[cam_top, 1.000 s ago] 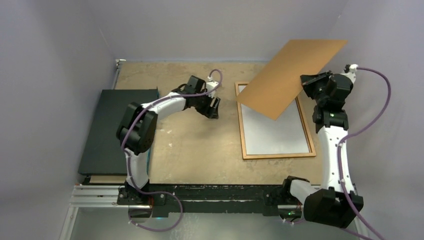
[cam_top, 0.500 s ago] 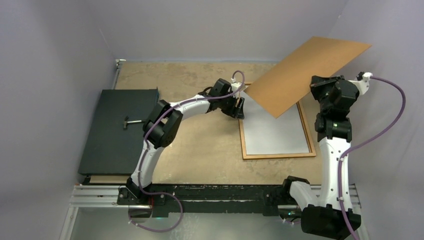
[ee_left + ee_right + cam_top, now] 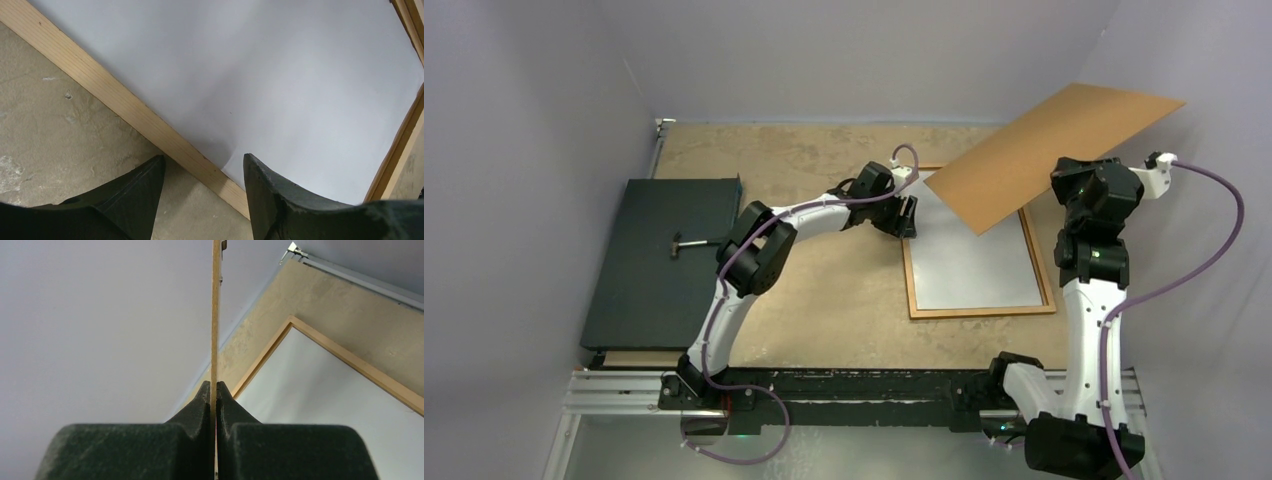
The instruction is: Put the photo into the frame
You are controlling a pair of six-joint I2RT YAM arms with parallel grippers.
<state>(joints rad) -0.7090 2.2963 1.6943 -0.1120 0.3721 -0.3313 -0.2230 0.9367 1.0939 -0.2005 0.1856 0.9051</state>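
A dark flat box [image 3: 664, 260] lies at the left. At centre, the left gripper [image 3: 905, 217] hangs with fingers spread either side of the left rail of the frame [image 3: 982, 312], which lies flat at centre right. The pale sheet [image 3: 974, 260] inside may be the photo face down, or only the pane; no print shows. The thin wood and glazing look light but fragile, and are best taken by a rail. At upper right, the right gripper [image 3: 216, 392] pinches the edge of a tilted brown backing board [image 3: 1044, 150].
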